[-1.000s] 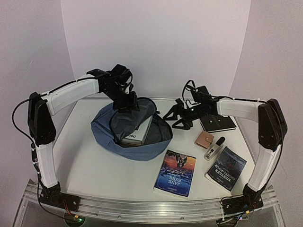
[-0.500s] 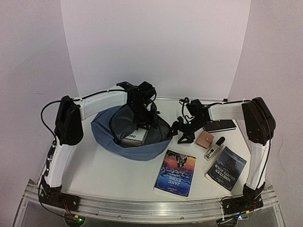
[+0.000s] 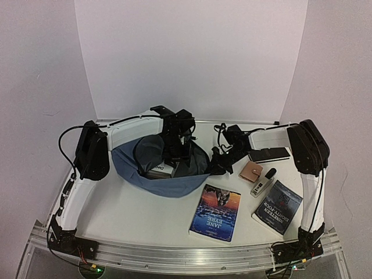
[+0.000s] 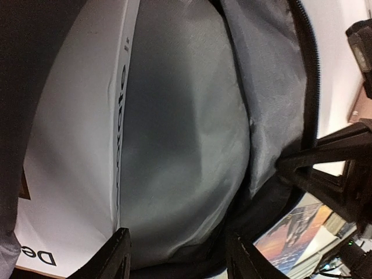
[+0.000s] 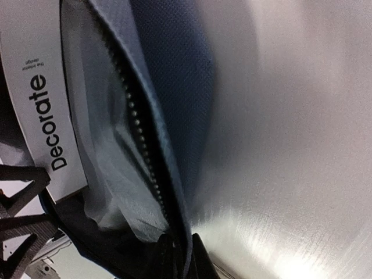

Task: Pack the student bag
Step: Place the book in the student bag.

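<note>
**A:** Where's the student bag (image 3: pixel 157 177)?

**B:** On the counter (image 3: pixel 133 215), left of centre, lying with its mouth unzipped and gaping upward. Both arms reach into it or onto it.

**A:** Anything packed?

**B:** One item that I can see: a white book titled "Decorate" (image 5: pixel 43 110), sitting inside against the grey lining. What else is in there, if anything, I cannot tell.

**A:** And left out?

**B:** Five things, all right of the bag. The Jane Eyre paperback (image 3: pixel 215 212) is nearest the front edge, just below the bag. The Nineteen Eighty-Four paperback (image 3: pixel 278 206) is further right. The tan wallet (image 3: pixel 251 171) has a small white-and-black item (image 3: pixel 263 182) just beside it; that one is too small to name. A dark notebook (image 3: pixel 268 154) lies behind them.

**A:** Hands?

**B:** The left hand (image 4: pixel 181 256) is down inside the opening, beside the white book, with its fingers spread apart and gripping nothing. The right hand (image 5: pixel 181 261) is clenched on the bag's right rim, pinching the fabric edge by the zipper (image 5: pixel 139 128).

**A:** Your read on progress?

**B:** Early. Roughly one of six objects is in. The right hand looks set to hold the mouth open. The zipper is undone, so closing is also left, if the task wants it.
</note>
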